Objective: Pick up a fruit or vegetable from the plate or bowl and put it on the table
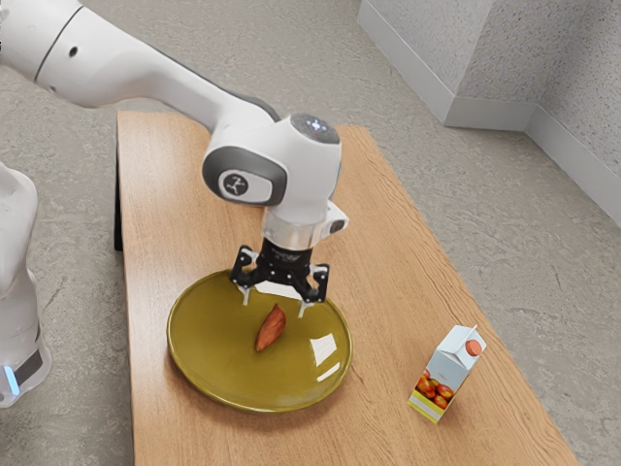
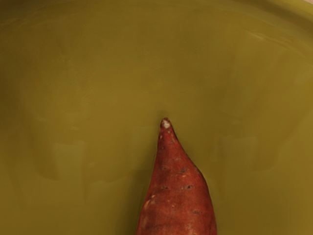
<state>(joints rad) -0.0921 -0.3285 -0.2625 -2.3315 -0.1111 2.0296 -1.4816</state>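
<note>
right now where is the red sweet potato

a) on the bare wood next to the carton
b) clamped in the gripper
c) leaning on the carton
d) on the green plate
d: the sweet potato lies on the plate, below the open gripper, whose fingers stand apart.

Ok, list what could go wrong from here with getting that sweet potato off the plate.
The sweet potato tapers to a point, so if the open end effector closes near that tip, it may slip out. It lies directly on the plate, so going down too far could press the fingertips into the plate. Swinging toward the carton to set it down might knock that over.
</note>
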